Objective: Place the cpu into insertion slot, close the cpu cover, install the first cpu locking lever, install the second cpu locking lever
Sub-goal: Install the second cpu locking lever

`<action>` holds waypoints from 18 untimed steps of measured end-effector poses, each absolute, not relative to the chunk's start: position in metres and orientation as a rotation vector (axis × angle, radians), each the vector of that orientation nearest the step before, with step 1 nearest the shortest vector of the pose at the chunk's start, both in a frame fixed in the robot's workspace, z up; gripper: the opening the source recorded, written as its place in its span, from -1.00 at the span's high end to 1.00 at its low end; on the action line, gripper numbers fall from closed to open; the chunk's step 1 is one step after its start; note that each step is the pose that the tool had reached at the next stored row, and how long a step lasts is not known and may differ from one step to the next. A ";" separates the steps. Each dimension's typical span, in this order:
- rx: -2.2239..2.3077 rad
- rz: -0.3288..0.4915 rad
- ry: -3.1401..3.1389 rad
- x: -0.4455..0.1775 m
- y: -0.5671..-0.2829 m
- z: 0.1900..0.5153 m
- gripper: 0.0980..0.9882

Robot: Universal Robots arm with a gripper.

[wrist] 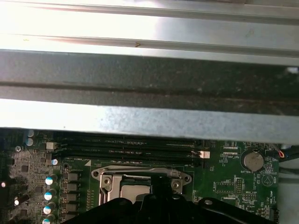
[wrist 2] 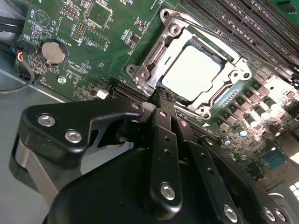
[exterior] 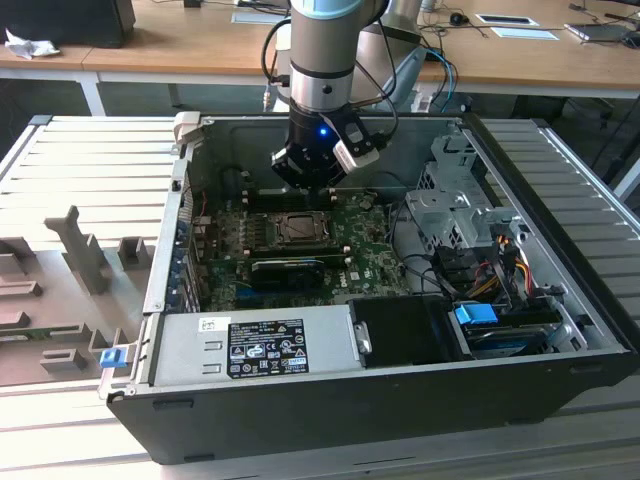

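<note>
The cpu [wrist 2: 191, 71] lies pale and flat in the insertion slot [wrist 2: 204, 110] on the green board. The cpu cover [wrist 2: 156, 53] rests flat around the chip, whose top shows through the cover's square opening. My gripper [wrist 2: 160, 95] hovers at the socket's edge with its black fingers [wrist 2: 164, 126] pressed together and nothing visible between them. In the exterior view the gripper [exterior: 308, 185] hangs just behind the socket [exterior: 299, 228], inside the open computer case. The first wrist view has the gripper [wrist: 159, 184] partly covering the socket [wrist: 133, 184].
Long narrow memory slots [wrist 2: 224, 18] run beside the socket. A coin battery [wrist 2: 53, 51] sits on the board. A long black card [exterior: 290, 268], the power supply [exterior: 255, 345] and the drive cage [exterior: 450, 200] crowd the case. The case wall [wrist: 149, 70] rises close behind.
</note>
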State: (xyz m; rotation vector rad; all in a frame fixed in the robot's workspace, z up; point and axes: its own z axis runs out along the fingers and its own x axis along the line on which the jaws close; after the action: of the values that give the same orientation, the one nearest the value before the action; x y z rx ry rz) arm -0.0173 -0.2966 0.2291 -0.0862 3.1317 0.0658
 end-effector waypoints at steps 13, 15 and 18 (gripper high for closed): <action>-0.086 0.068 3.131 -0.017 -0.308 0.240 0.98; -0.086 0.067 3.132 -0.017 -0.312 0.240 0.98; -0.086 0.067 3.132 -0.017 -0.315 0.240 0.98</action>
State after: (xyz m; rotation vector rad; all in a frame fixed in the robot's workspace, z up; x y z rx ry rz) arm -0.0173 -0.3154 0.2403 -0.0863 3.1315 0.0675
